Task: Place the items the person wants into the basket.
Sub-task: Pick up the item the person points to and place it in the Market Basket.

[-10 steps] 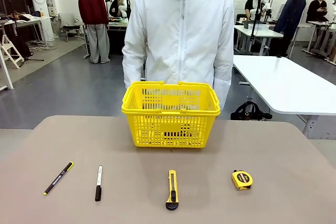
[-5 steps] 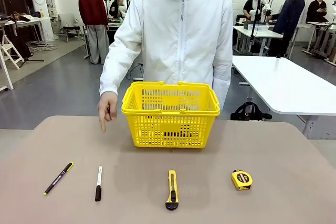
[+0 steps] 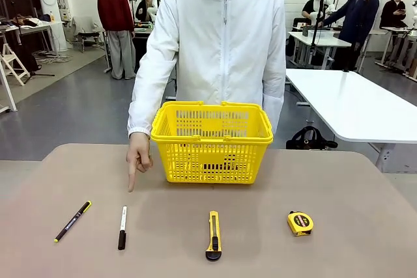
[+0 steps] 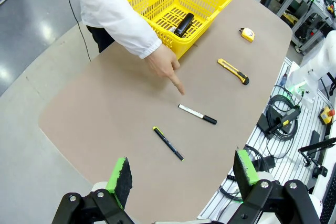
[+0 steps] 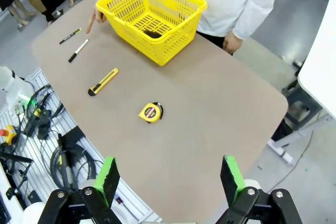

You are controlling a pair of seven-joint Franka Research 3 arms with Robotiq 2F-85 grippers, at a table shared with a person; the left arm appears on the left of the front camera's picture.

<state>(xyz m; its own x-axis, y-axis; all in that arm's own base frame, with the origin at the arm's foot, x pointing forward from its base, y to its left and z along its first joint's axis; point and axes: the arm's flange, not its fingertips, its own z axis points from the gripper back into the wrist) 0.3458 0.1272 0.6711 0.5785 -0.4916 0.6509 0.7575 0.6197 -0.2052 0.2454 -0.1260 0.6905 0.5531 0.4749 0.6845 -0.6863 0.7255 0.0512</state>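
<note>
The person (image 3: 221, 37) in a white hooded jacket stands behind the yellow basket (image 3: 212, 141) and points a finger (image 3: 132, 180) down at the table, just beyond the white marker with a black cap (image 3: 122, 226). Left of it lies the black pen with a yellow tip (image 3: 72, 221). In the left wrist view the hand (image 4: 167, 69) points toward the marker (image 4: 197, 114), with the pen (image 4: 168, 143) nearer; my left gripper (image 4: 181, 174) hangs open high above the table. My right gripper (image 5: 169, 178) is open too, high over the table's other end, far from the basket (image 5: 152, 17).
A yellow-and-black utility knife (image 3: 214, 234) and a small yellow tape measure (image 3: 300, 222) lie on the near half of the brown table (image 3: 339, 187). A dark object (image 4: 184, 23) rests inside the basket. Cables (image 4: 278, 121) lie beside the table edge.
The person's arm has come forward from their side and lowered, so the finger now points down at the table near the marker. Neither gripper has changed.
</note>
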